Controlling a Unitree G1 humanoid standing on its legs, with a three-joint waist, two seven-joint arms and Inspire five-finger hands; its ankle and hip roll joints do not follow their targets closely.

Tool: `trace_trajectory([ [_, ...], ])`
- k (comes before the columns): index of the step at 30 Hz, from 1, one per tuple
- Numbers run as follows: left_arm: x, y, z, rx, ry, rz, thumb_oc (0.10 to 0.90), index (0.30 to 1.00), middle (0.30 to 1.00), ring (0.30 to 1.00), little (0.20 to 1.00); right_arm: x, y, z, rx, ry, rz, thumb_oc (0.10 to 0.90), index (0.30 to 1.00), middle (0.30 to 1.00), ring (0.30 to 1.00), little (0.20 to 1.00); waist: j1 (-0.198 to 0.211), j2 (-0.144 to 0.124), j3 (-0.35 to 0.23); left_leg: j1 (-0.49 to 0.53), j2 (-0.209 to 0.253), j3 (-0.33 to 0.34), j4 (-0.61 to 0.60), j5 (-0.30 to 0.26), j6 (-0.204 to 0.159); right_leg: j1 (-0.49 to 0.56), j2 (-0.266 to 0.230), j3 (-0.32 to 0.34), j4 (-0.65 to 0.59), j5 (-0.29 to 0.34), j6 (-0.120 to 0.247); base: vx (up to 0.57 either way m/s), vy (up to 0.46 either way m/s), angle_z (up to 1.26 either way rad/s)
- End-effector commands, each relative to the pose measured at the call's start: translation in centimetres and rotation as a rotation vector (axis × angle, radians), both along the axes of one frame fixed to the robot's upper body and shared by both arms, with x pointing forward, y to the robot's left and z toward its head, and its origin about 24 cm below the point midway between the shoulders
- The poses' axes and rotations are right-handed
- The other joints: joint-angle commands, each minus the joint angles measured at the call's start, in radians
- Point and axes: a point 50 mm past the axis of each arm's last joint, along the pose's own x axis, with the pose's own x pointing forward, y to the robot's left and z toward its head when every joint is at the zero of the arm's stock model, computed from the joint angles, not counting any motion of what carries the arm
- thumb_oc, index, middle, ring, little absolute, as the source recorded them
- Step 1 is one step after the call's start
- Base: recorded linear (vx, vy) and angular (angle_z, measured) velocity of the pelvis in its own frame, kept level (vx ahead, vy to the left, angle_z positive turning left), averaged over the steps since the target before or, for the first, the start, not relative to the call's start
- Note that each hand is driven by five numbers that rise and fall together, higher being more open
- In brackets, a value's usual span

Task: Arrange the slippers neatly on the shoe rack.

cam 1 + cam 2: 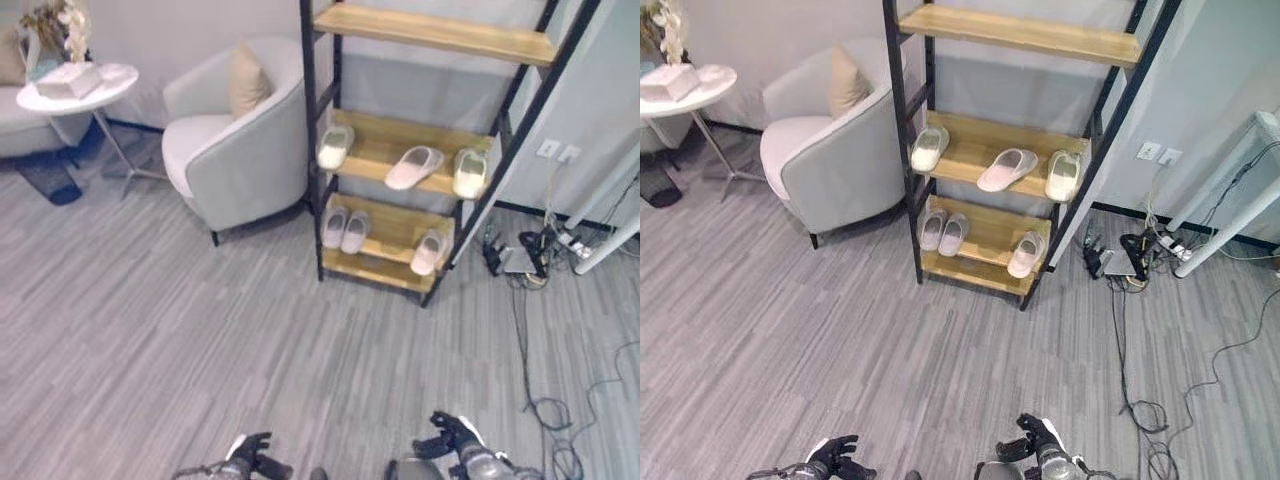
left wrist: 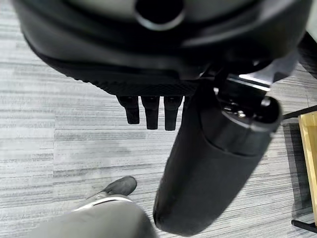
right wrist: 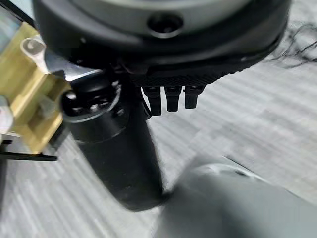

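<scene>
Both hands are hanging low with fingers relaxed and holding nothing: left hand [image 1: 248, 457], right hand [image 1: 452, 436]. The slippers [image 1: 414, 167] are lying well ahead of and above them on the shoe rack [image 1: 436, 33], most with long axes pointing away. The rack is standing nearer the right hand, so that arm seems better placed to reach the askew pink slipper.

Armchair: I see a light grey armchair [image 1: 235, 150] just left of the rack, with a tan cushion [image 1: 247, 82] propped against its back.
Side table: a round white table [image 1: 78, 88] stands well left of the armchair, on thin metal legs.
On the table: a white box [image 1: 68, 79] and a pale flower arrangement [image 1: 62, 22].
Floor: grey wood-look planks [image 1: 150, 320] run across my view.
Wall: two white outlets [image 1: 558, 152] sit low on the right.
Cables: a tangle of plugs and a power strip [image 1: 540, 250] lies below them.
</scene>
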Motion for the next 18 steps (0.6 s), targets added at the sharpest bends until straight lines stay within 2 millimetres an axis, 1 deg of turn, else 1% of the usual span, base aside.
trace_trajectory([
  [1,0.5,-0.4,0.1,-0.023,-0.022,-0.01,0.8,0.9,0.9,0.9,0.9,-0.8,-0.7,-0.2,-0.032,0.036,0.045,0.8,0.9,0.9,0.9,0.9,-0.018,-0.025,-0.006,0.054,0.022,-0.137,0.068,-0.147,-0.055,0.031,0.022,-0.016,-0.193,0.213,0.035,0.25,-0.065,-0.03],
  [2,0.5,-0.4,0.1,-0.023,-0.022,-0.01,0.8,0.9,0.9,0.9,0.9,-0.8,-0.7,-0.2,-0.032,0.036,0.045,0.8,0.9,0.9,0.9,0.9,-0.018,-0.025,-0.006,0.055,0.022,-0.137,0.067,-0.147,-0.055,0.032,0.022,-0.016,-0.194,0.213,0.035,0.29,-0.12,0.11],
  [3,0.2,-0.5,0.0,-0.022,-0.01,-0.022,0.8,0.9,0.9,0.9,0.9,-1.3,-0.7,-0.3,-0.031,0.046,0.044,0.8,0.9,0.9,0.9,0.9,-0.02,-0.027,-0.017,0.066,0.027,-0.143,0.072,-0.152,-0.066,0.06,0.031,-0.012,-0.225,0.211,0.024,0.26,-0.128,0.19],
  [4,-0.1,-0.7,-0.1,-0.022,0.0,-0.027,0.8,0.9,0.9,0.9,0.9,-1.7,-0.6,-0.5,-0.028,0.056,0.042,0.8,0.9,0.9,0.9,0.9,-0.024,-0.024,-0.026,0.073,0.038,-0.15,0.083,-0.143,-0.075,0.066,0.048,0.0,-0.219,0.209,0.009,0.35,-0.179,0.44],
  [6,-0.2,-0.9,-0.2,-0.028,0.005,-0.033,0.8,0.9,0.9,0.9,0.9,-2.4,-1.0,-0.7,-0.037,0.077,0.036,0.8,0.9,0.9,0.9,0.9,-0.018,-0.017,-0.036,0.056,0.056,-0.154,0.139,-0.108,-0.106,0.099,0.069,-0.013,-0.247,0.198,-0.01,0.22,-0.165,0.51],
  [7,-0.3,-1.0,-0.2,-0.032,0.007,-0.033,0.8,0.9,0.9,0.9,0.9,-2.6,-1.0,-0.7,-0.04,0.081,0.033,0.8,0.9,0.9,0.9,0.9,-0.017,-0.013,-0.04,0.041,0.073,-0.149,0.183,-0.068,-0.132,0.122,0.081,-0.019,-0.26,0.191,-0.02,0.18,-0.19,0.17],
  [8,-0.1,-1.1,-0.2,-0.034,0.0,-0.031,0.8,0.9,0.9,0.9,0.9,-2.8,-1.2,-0.7,-0.041,0.086,0.022,0.8,0.9,0.9,0.9,0.9,-0.013,-0.017,-0.035,0.004,0.089,-0.137,0.263,-0.022,-0.153,0.149,0.087,-0.023,-0.276,0.182,-0.033,0.13,-0.176,0.05],
  [9,0.1,-1.1,-0.1,-0.038,-0.007,-0.031,0.8,0.9,0.9,0.9,0.9,-2.8,-1.4,-0.7,-0.047,0.086,0.016,0.8,0.9,0.9,0.9,0.9,-0.006,-0.027,-0.026,-0.044,0.098,-0.129,0.349,0.008,-0.162,0.174,0.087,-0.021,-0.291,0.173,-0.044,0.06,-0.112,0.02],
  [10,0.1,-1.1,-0.1,-0.037,-0.007,-0.031,0.8,0.9,0.9,0.9,0.9,-2.8,-1.3,-0.7,-0.047,0.086,0.016,0.8,0.9,0.9,0.9,0.9,-0.007,-0.026,-0.026,-0.05,0.1,-0.13,0.358,0.003,-0.163,0.173,0.088,-0.023,-0.291,0.174,-0.045,0.06,-0.121,0.0],
  [11,0.3,-1.1,-0.1,-0.038,-0.016,-0.024,0.8,0.9,0.9,0.9,0.9,-2.6,-1.4,-0.6,-0.046,0.075,0.008,0.8,0.9,0.9,0.9,0.9,-0.001,-0.037,-0.018,-0.082,0.105,-0.128,0.437,0.04,-0.17,0.193,0.089,-0.02,-0.3,0.167,-0.056,0.14,-0.164,-0.21],
  [12,0.6,-1.1,0.0,-0.036,-0.023,-0.02,0.8,0.9,0.9,0.9,0.9,-2.7,-1.6,-0.6,-0.05,0.08,-0.008,0.8,0.9,0.9,0.9,0.9,0.01,-0.057,-0.001,-0.138,0.127,-0.103,0.538,0.065,-0.165,0.232,0.091,-0.014,-0.31,0.149,-0.078,0.21,-0.187,-0.15],
  [13,0.7,-1.1,0.0,-0.034,-0.026,-0.017,0.8,0.9,0.9,0.9,0.9,-2.8,-1.7,-0.7,-0.051,0.083,-0.016,0.8,0.9,0.9,0.9,0.9,0.017,-0.061,0.004,-0.159,0.133,-0.09,0.544,0.058,-0.159,0.249,0.093,-0.01,-0.314,0.139,-0.08,0.24,-0.128,-0.21],
  [15,0.7,-1.1,0.0,-0.033,-0.029,-0.017,0.8,0.9,0.9,0.9,0.9,-2.9,-1.9,-0.7,-0.052,0.085,-0.027,0.8,0.9,0.9,0.9,0.9,0.035,-0.071,0.008,-0.216,0.111,-0.083,0.506,0.018,-0.143,0.282,0.094,0.003,-0.326,0.122,-0.075,0.24,-0.024,-0.19],
  [16,0.6,-1.1,0.0,-0.034,-0.028,-0.014,0.8,0.9,0.9,0.9,0.9,-3.0,-2.0,-0.6,-0.054,0.084,-0.03,0.8,0.9,0.9,0.9,0.9,0.04,-0.073,0.006,-0.239,0.106,-0.08,0.465,0.008,-0.141,0.294,0.095,0.007,-0.334,0.113,-0.07,0.26,0.021,-0.16],
  [17,0.5,-1.2,0.0,-0.035,-0.023,-0.015,0.8,0.9,0.9,0.9,0.9,-3.1,-2.0,-0.7,-0.056,0.086,-0.03,0.8,0.9,0.9,0.9,0.9,0.046,-0.073,0.007,-0.253,0.102,-0.071,0.412,-0.014,-0.137,0.314,0.097,0.011,-0.341,0.1,-0.064,0.25,0.043,-0.06],
  [18,0.5,-1.1,0.0,-0.033,-0.023,-0.013,0.8,0.9,0.9,0.9,0.9,-3.0,-2.0,-0.6,-0.058,0.083,-0.029,0.8,0.9,0.9,0.9,0.9,0.053,-0.07,0.005,-0.278,0.095,-0.073,0.35,-0.016,-0.136,0.324,0.102,0.017,-0.347,0.088,-0.059,0.18,0.043,-0.03],
])
